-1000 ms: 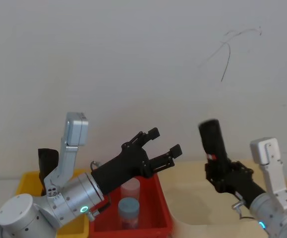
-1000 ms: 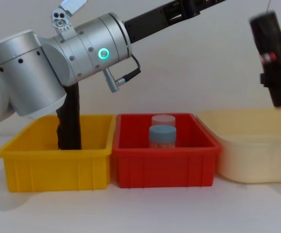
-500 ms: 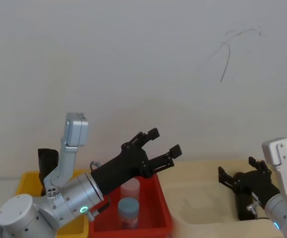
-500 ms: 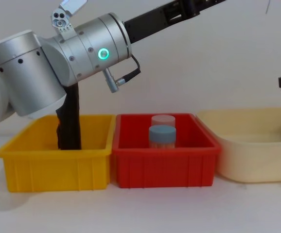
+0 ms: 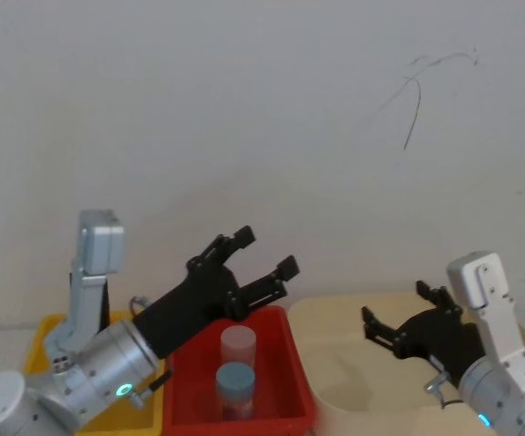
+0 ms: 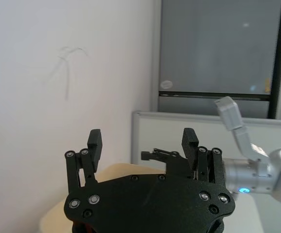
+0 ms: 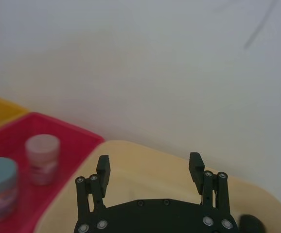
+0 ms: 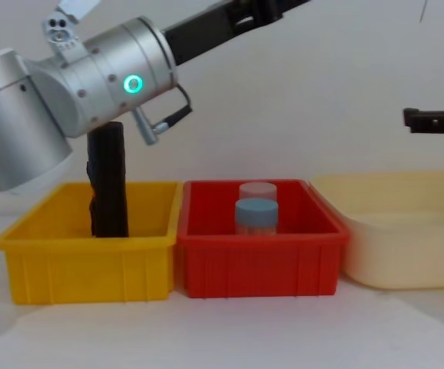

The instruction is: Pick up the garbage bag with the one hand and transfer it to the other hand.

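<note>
We see our black left gripper [image 5: 264, 252], a yellow bin [image 8: 84, 269], red bin [image 8: 260, 269], cream tub [image 8: 406, 257], black roll [image 8: 108, 181], blue-lidded jar [image 8: 256, 209].

In my chest view the right gripper [image 5: 395, 303] is cut by the right edge, with only part of a finger in, and the left gripper [image 5: 265, 251] runs off the top. The cream tub [image 8: 391, 254] is cut there too, and its wall hides the inside. The black roll [image 8: 108, 181] has its foot hidden behind the yellow bin [image 8: 84, 261] wall. In the right wrist view a dark rounded blob [image 7: 250, 224] sits past the gripper body, clipped and blurred. I can't tell what it is.
</note>
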